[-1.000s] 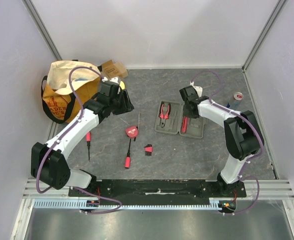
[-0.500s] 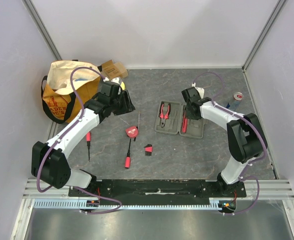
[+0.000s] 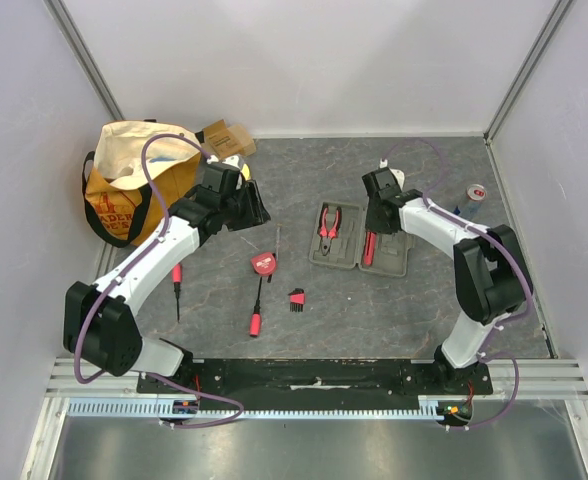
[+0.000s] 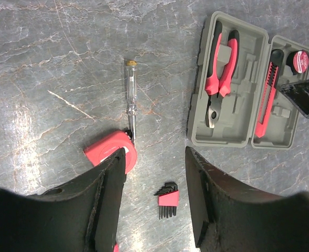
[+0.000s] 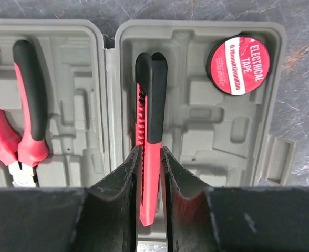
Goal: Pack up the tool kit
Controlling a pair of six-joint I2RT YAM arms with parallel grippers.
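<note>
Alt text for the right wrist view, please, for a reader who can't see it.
The right gripper hovers above a red-and-black utility knife in the right half of an open grey case. A roll of electrical tape sits in that half's top right corner, and red-handled pliers lie in the left half.

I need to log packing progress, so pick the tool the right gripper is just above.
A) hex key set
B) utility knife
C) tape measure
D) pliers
B: in the right wrist view the right gripper is just above the red-and-black utility knife, which lies in the case half that also holds the electrical tape.
</note>
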